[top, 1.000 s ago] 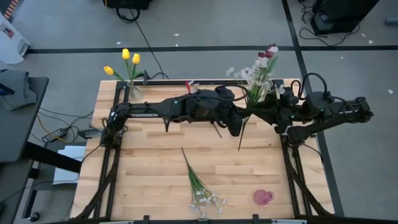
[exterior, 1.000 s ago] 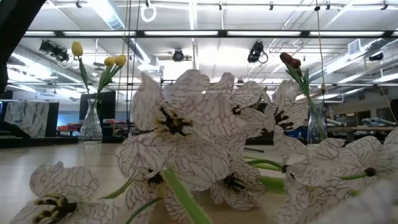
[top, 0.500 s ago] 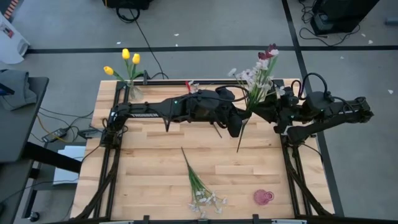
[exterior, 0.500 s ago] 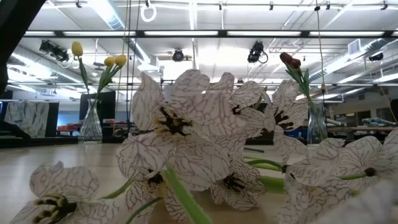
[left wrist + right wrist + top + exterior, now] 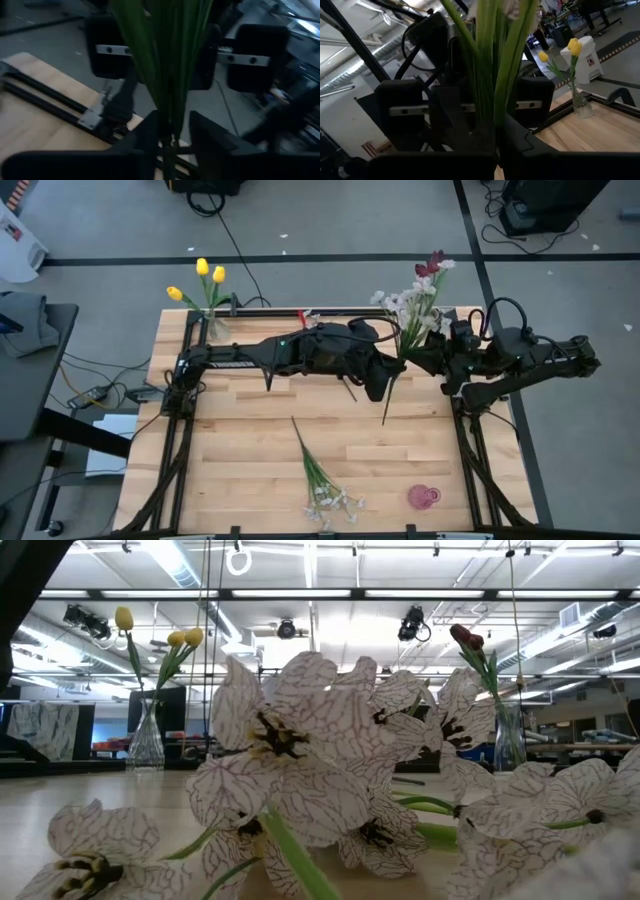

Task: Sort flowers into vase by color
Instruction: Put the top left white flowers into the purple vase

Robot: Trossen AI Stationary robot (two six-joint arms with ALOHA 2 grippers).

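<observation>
Writing is nowhere legible. Right gripper (image 5: 495, 135) has its jaws clamped on the white spray (image 5: 405, 310), while the left gripper's (image 5: 172, 135) jaws stand narrowly parted around its stems. The low view shows the dark red tulips (image 5: 468, 640) in their vase (image 5: 508, 740).

A robotics lab or large workshop hall is shown. A wooden bench (image 5: 250, 440) on a black metal frame is set on a grey concrete floor (image 5: 330, 220) marked with dark tape lines, and cables (image 5: 225, 225) are trailed across it. Overhead, rows of strip lights (image 5: 300, 592), exposed ducting and hung cameras (image 5: 415, 624) are seen, with further workbenches at the back.
</observation>
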